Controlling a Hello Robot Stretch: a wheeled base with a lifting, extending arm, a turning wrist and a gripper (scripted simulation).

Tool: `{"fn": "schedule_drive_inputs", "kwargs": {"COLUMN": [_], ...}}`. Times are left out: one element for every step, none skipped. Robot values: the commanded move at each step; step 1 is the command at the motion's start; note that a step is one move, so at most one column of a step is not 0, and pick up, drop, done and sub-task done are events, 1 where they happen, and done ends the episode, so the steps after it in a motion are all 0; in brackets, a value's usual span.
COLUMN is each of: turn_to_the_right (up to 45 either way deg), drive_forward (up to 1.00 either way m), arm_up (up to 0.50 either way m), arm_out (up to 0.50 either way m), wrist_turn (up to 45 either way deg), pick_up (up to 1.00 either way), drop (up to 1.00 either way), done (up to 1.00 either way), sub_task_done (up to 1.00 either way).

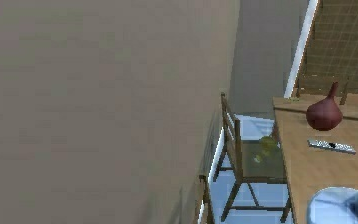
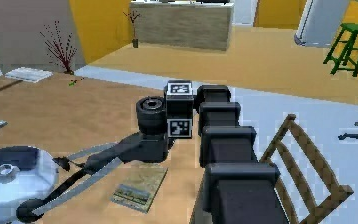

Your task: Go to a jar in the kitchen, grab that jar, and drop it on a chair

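Tool (image 2: 57,185), its load impossible to tell, reaches over the brown wooden desk (image 2: 97,108); the slatted wooden chair (image 2: 302,165) stands just beside that desk.

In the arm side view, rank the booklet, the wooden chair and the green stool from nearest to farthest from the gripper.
1. Booklet, on the tabletop by the gripper.
2. Wooden chair, lower right.
3. Green stool, far top right.
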Motion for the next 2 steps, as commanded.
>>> {"fn": "schedule_drive_inputs", "kwargs": {"turn_to_the_right": [0.0,0.0], "drive_forward": [0.0,0.0], "arm_up": [-0.32,-0.5], "arm_out": [0.0,0.0], "wrist_turn": [0.0,0.0], "pick_up": [0.0,0.0], "drop": [0.0,0.0], "done": [0.0,0.0], "sub_task_done": [0.0,0.0]}}
